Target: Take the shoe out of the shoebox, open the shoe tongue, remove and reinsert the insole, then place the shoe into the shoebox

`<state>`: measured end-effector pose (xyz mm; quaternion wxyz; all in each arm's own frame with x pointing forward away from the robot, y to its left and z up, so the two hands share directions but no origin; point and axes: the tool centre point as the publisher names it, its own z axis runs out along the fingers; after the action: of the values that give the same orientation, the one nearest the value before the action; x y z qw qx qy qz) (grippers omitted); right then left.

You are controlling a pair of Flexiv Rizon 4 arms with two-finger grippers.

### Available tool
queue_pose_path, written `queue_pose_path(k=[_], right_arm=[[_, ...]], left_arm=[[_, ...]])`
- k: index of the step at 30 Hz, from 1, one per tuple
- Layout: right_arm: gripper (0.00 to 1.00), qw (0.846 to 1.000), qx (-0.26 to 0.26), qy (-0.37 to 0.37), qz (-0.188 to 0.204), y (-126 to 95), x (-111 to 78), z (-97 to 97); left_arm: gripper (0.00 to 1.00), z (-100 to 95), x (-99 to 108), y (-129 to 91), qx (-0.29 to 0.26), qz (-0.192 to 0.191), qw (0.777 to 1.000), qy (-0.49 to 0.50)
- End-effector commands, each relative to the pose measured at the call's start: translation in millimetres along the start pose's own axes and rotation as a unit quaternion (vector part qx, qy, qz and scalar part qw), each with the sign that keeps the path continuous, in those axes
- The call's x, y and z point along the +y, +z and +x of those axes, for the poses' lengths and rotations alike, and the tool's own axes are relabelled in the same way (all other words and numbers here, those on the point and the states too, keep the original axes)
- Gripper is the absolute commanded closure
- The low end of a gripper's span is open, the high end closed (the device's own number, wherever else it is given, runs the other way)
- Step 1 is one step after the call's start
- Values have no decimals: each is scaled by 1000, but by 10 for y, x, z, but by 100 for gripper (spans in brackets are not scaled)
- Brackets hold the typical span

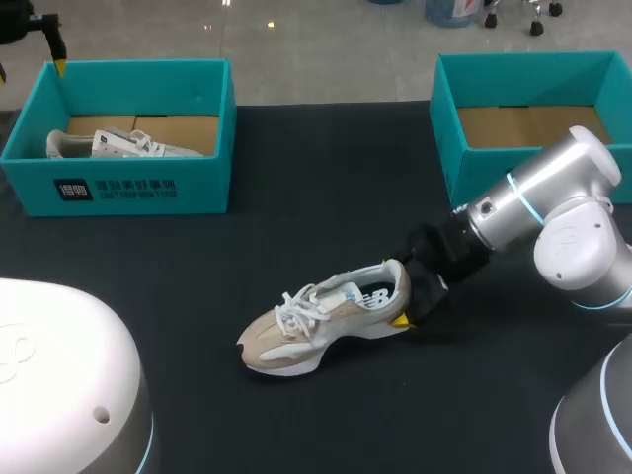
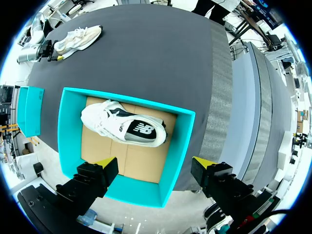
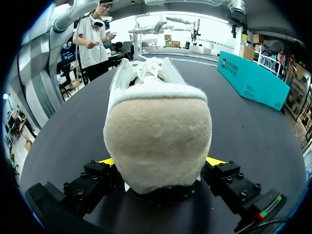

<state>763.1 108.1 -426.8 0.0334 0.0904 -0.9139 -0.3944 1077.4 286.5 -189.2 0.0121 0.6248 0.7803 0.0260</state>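
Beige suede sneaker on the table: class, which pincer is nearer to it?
Right. The right pincer clasps the heel of the beige suede sneaker; the left pincer hovers far away above the teal cardboard shoebox.

1. A beige-and-white laced shoe (image 1: 326, 318) stands upright on its sole mid-way across the table (image 1: 316, 168), toe to the left, heel to the right.
2. An open teal shoebox (image 1: 523, 74) sits far right, its cardboard floor showing.
3. A second shoebox (image 1: 197, 193), far left, holds a white shoe (image 1: 109, 145) standing on its sole.
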Motion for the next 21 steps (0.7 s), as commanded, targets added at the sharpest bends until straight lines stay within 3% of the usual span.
queue_pose_path(k=[1, 4, 5, 6, 8, 10, 21], right_arm=[[0, 1000, 3, 1, 0, 65, -12, -31], [0, 1000, 5, 2, 0, 75, -18, -18], [22, 1000, 5, 3, 0, 77, -19, -13], [51, 1000, 4, 3, 0, 78, -18, -5], [82, 1000, 3, 2, 0, 73, -15, 14], [100, 1000, 0, 4, 2, 57, -15, 38], [100, 997, -57, 43, 9, -177, -83, 211]], left_arm=[[0, 1, -9, -4, 1, -1, 1000, 0], [0, 1, -9, -4, 1, -1, 1000, 0], [0, 1, -9, -4, 1, -1, 1000, 0], [0, 1, -9, -4, 1, -1, 1000, 0], [0, 1, -9, -4, 1, -1, 1000, 0], [0, 1, -9, -4, 1, -1, 1000, 0], [0, 1, -9, -4, 1, -1, 1000, 0]])
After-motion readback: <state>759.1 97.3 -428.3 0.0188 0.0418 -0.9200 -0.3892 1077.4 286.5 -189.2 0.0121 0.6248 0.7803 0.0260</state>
